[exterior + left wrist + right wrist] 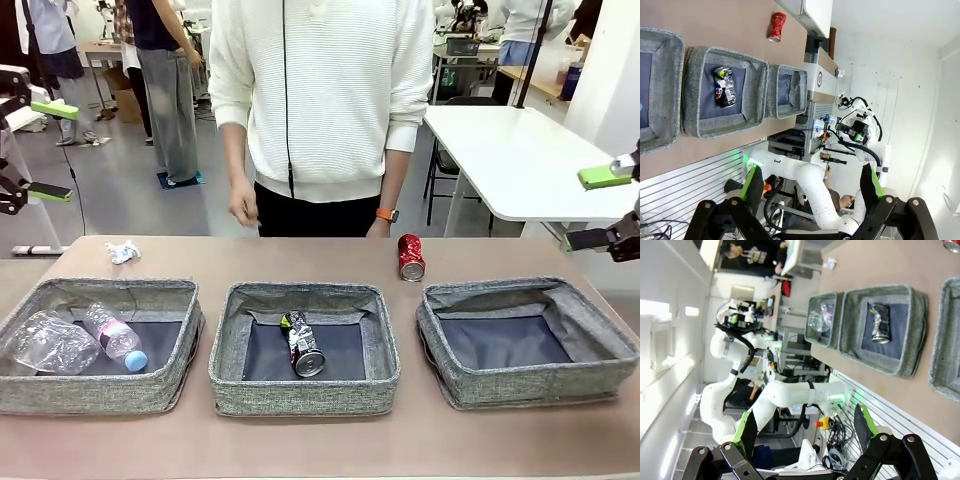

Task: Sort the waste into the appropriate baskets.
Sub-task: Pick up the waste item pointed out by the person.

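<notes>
Jaws first: the left jaws and the right jaws both stand wide open and empty, raised off the table [320, 440] at its 9 and 3 o'clock edges. Bearings are read from the middle basket [300, 395] in the front view.

That basket holds the black-silver can [303, 343], lying on its side. At 9 o'clock, the left basket [90, 392] holds the crushed clear bottle [45, 343] and, touching it, the clear plastic bottle with blue cap [115, 337]. At 3 o'clock, the right basket [530, 385] holds nothing.

Beyond the row, two items lie loose on the table: the red can [411, 257], lying on its side, at 1 o'clock, and the crumpled white paper wad [123, 252] at 10 o'clock. At 12 o'clock a person [320, 100] stands at the far edge, hands hanging, touching nothing.

Assessment: three of five items appear sorted. The red can likely belongs with the other can, the wad in the vacant basket.
</notes>
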